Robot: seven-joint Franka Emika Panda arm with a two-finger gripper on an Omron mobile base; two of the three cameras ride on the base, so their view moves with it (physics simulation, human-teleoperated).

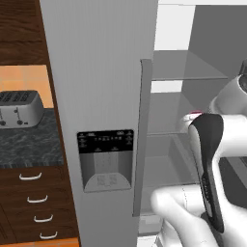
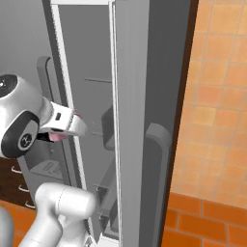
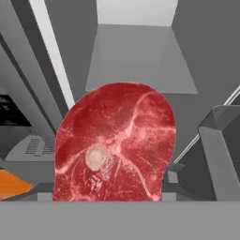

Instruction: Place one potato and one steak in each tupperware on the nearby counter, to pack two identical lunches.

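1. In front of open grey fridge [image 1: 101, 72]: flat red marbled steak [image 3: 115, 145] upright, held off the shelves.
2. End effector [image 2: 58, 136] pinching steak.
3. Silver toaster [image 1: 20, 108] on dark speckled counter [image 1: 34, 144], far left.

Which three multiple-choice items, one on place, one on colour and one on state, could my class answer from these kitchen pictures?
1. The toaster stands: A on the counter, B in a drawer, C on the floor.
2. The steak is: A green, B red with pale streaks, C blue.
3. The fridge door is: A shut, B missing, C open.

Key: A, it sits on the dark speckled worktop; B, it is marbled red in the hand view; C, shelves show past the door.
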